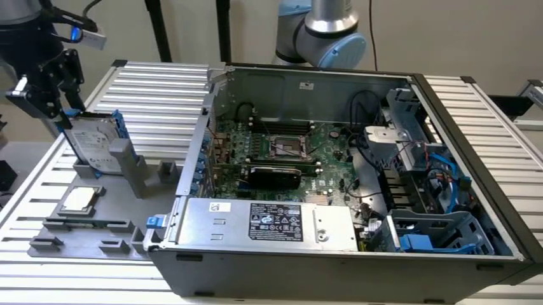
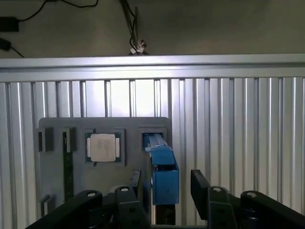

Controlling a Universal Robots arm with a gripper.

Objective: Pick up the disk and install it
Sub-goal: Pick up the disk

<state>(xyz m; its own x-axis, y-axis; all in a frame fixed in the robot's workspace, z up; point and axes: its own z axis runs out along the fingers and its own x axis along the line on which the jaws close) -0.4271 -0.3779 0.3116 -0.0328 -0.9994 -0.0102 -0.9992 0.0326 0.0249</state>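
The disk [image 1: 91, 143] stood on edge in the holder [image 1: 85, 240] on the tabletop [image 1: 152, 82], blue carrier edge uppermost, evidently to allow a grasp from above. The gripper [image 2: 166, 174] was open, jaws straddling that edge, nothing held.

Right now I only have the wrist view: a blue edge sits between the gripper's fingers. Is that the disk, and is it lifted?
Observer: It is the disk, standing on edge in the grey holder, not lifted.
Operator: Where is the computer?
Observer: The open case stands beside the holder, toward the exterior view's right.
Operator: Any bay visible?
Observer: A blue cage sits in the case's near corner at the exterior view's right.
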